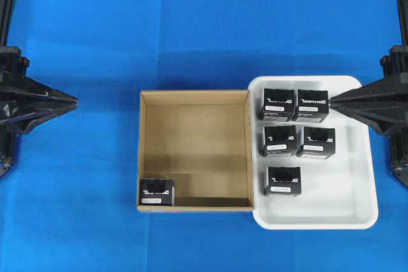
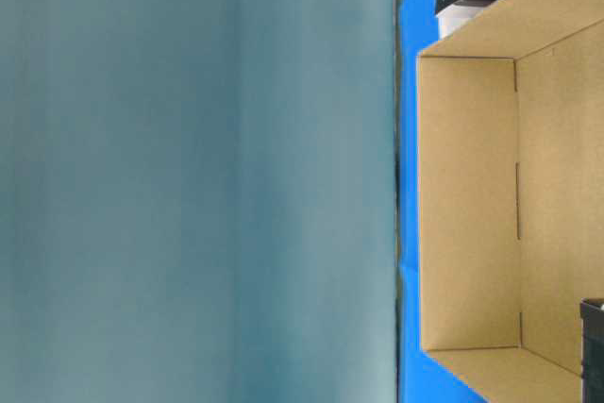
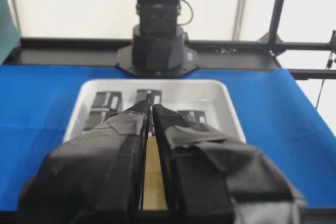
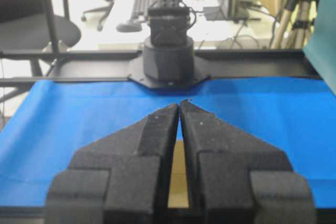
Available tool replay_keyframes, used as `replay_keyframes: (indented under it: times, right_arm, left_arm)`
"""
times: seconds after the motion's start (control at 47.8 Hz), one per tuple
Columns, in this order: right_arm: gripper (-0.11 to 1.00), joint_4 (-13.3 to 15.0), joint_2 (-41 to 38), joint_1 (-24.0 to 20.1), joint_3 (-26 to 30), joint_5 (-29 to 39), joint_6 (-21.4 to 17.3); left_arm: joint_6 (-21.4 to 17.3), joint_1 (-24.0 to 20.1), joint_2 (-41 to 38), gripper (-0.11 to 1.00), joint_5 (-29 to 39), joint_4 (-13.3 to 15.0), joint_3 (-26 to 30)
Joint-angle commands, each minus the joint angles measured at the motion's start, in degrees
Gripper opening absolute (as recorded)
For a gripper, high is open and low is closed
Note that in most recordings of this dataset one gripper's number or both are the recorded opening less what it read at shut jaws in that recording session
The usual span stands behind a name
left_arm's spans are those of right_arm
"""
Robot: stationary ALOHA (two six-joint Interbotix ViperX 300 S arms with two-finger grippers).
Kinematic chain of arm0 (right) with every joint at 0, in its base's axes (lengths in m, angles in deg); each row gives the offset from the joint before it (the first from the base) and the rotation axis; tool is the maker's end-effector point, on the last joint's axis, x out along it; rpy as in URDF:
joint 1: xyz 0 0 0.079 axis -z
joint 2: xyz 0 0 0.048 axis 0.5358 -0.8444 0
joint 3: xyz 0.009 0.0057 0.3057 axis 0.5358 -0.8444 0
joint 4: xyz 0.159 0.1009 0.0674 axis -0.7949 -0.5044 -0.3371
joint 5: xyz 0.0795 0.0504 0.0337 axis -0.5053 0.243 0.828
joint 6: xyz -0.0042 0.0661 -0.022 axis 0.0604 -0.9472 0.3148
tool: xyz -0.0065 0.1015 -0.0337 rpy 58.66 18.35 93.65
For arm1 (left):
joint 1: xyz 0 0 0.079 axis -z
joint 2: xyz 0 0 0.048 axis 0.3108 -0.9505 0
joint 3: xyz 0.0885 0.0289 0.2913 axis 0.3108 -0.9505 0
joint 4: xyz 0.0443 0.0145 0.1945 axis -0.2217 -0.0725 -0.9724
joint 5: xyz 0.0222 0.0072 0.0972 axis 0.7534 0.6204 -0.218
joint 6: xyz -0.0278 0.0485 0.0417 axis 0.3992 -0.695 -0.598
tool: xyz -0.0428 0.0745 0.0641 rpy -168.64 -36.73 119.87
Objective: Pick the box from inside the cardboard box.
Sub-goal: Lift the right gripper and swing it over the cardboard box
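Observation:
One small black box (image 1: 157, 192) with white lettering sits in the front-left corner of the tan cardboard box (image 1: 194, 100). Its edge also shows at the lower right of the table-level view as the black box (image 2: 593, 346) inside the cardboard box (image 2: 469, 205). My left gripper (image 1: 75, 100) hovers at the far left of the table, shut, with nothing between its fingers; it is well clear of the carton. My right gripper (image 1: 331, 100) is shut and empty at the right, its tips above the tray's back right. In the wrist views the left gripper (image 3: 151, 104) and right gripper (image 4: 179, 103) show tips together.
A white plastic tray (image 1: 357, 208) stands right against the carton's right wall, holding several black boxes (image 1: 284, 179) of the same kind. Blue cloth (image 1: 76, 208) covers the table. Arm frames stand at both side edges.

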Motion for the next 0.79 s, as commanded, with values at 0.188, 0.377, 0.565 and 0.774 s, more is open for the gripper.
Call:
replay_keyframes:
  times: [0.188,0.377,0.565,0.774]
  right_arm:
    - [0.02,-4.31,-2.64,0.09,3.6,4.83,-3.78]
    - [0.0,-4.31,-8.44,0.0,10.72,15.21,-8.09]
    - [0.0,-4.31,-18.63,-0.62,21.45,28.92,-12.83]
    - [0.0,-4.39,-30.94,-1.32,34.8,43.86,-14.77]
  left_arm:
    - [0.62,0.35,0.44,-0.05,2.46,-0.88,2.72]
    - [0.62,0.35,1.49,-0.06,7.21,-0.79,3.16]
    - [0.7,0.53,2.11,-0.06,12.57,-0.79,4.39]
    - [0.88,1.23,2.2,-0.06,19.07,-0.88,5.27]
